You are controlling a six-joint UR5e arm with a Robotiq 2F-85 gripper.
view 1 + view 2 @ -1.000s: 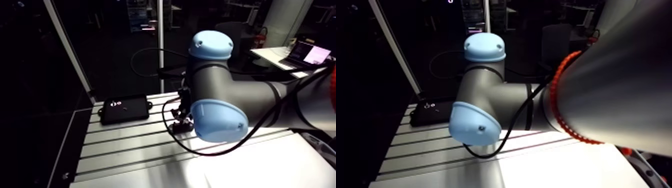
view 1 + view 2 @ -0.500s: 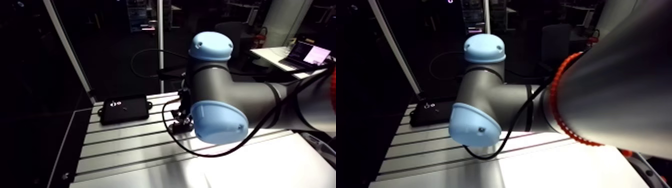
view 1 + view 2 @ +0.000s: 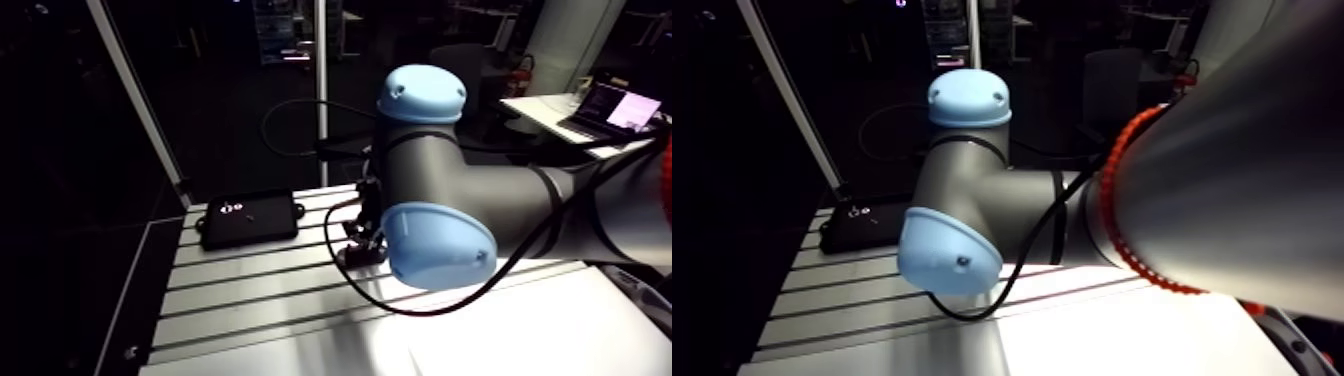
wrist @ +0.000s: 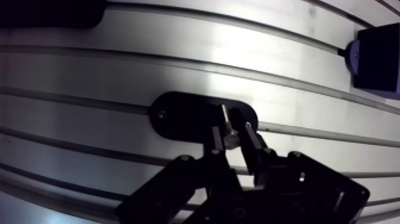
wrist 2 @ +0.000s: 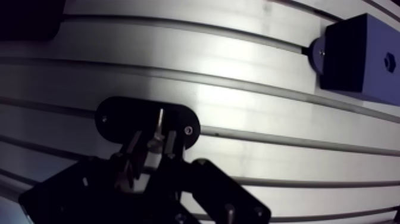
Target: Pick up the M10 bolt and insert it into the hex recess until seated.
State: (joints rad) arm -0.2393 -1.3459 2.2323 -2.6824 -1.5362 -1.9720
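Arm view: the gripper (image 3: 362, 243) stands low over the slotted table (image 3: 250, 295), near a flat black box (image 3: 250, 218). Wrist view: its fingers are drawn almost together, pinching what seems to be the small silvery M10 bolt (image 4: 229, 140) just above a black oval plate (image 4: 178, 113). A dark block (image 5: 351, 56) sits well apart from them.

Slotted aluminium table (image 4: 89, 74), black oval plate (image 4: 178, 116) on it, flat black box (image 3: 255, 225), dark block (image 5: 357, 53)
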